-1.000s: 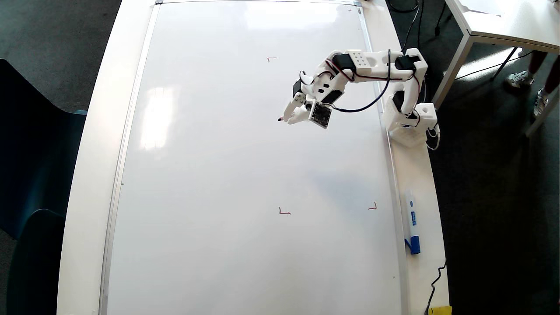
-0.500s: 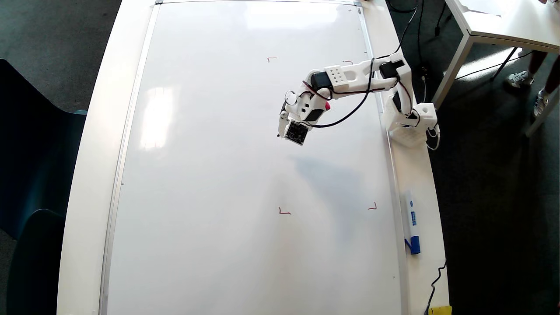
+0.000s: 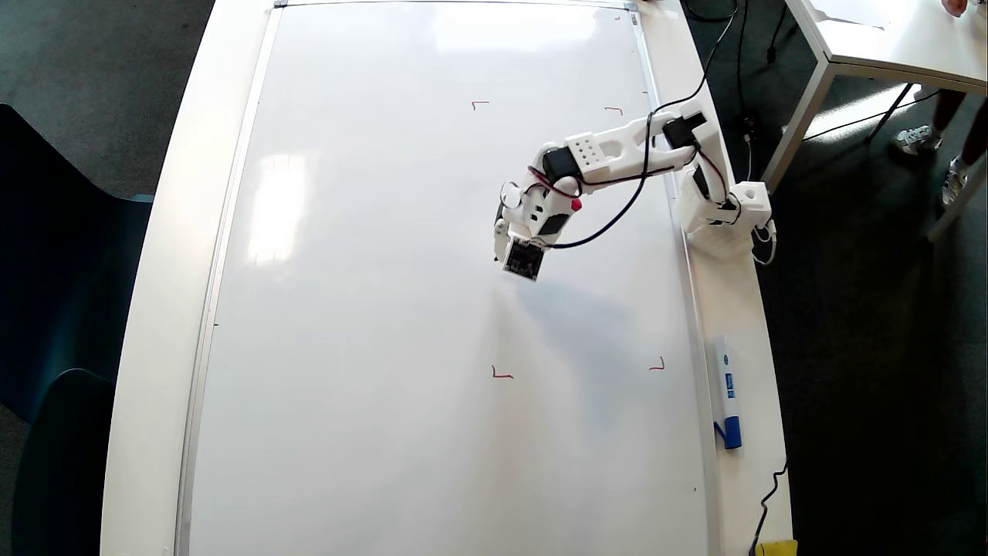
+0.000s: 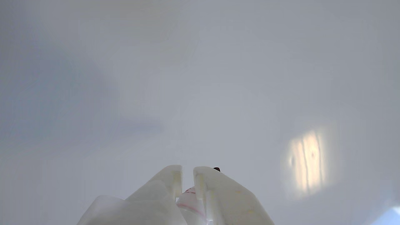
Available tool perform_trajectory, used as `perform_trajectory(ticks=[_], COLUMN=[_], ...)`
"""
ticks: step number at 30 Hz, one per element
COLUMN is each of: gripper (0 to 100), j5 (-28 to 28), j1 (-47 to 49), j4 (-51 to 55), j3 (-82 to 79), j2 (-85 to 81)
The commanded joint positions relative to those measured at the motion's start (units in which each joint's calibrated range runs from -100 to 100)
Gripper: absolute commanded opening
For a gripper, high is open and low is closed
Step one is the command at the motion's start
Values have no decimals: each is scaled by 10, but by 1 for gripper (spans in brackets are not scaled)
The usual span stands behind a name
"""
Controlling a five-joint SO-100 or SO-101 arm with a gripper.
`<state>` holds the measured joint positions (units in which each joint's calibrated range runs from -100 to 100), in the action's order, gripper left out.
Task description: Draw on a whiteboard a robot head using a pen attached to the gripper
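Clamping the pen between nearly closed jaws, the gripper is seen over the whiteboard, between the red corner marks, pen tip down.

Overhead view: bright, even daylight with broad glare patches on the glossy whiteboard at top centre and left, a soft grey shadow below the arm, and mild barrel distortion bowing the table edges. Wrist view: hazy, low-contrast grey-white, the near fingers soft and out of focus, with one warm blurred reflection at right.
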<state>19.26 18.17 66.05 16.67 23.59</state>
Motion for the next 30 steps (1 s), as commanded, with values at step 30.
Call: perform_trajectory(ticks=[30], gripper=[1], j5=[-2], j1=[24], j4=[-35], j3=[-108], j2=[-21])
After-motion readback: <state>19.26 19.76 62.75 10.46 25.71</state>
